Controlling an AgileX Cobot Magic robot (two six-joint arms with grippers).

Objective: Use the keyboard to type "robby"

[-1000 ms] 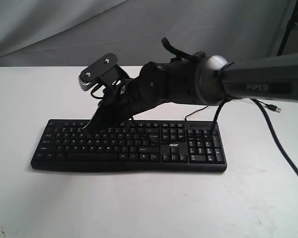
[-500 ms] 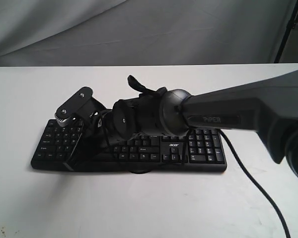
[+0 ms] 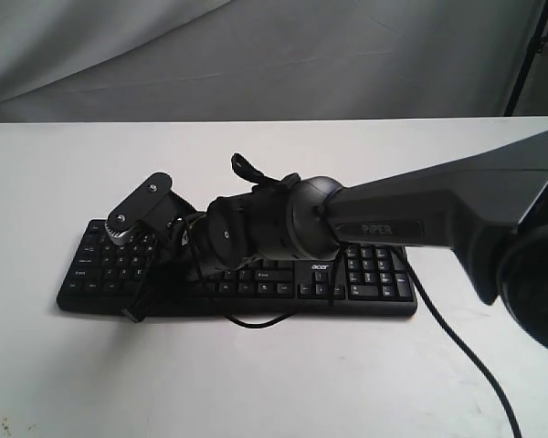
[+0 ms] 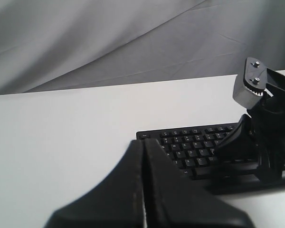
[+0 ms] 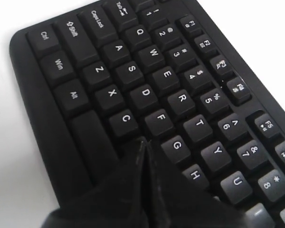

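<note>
The keyboard [image 3: 370, 278] lies mid-table [image 3: 256, 383], bare white surface round every edge; right gripper [image 5: 143, 144], jaws pressed together, points among its left keys beside C; left gripper [image 4: 143, 145], likewise closed, hangs over open table.

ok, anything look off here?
A thin black cable loop droops over the front edge of the keyboard onto the table, under the right arm. It seems to hang from the arm and could brush keys. Otherwise the keyboard lies straight, undamaged.
</note>
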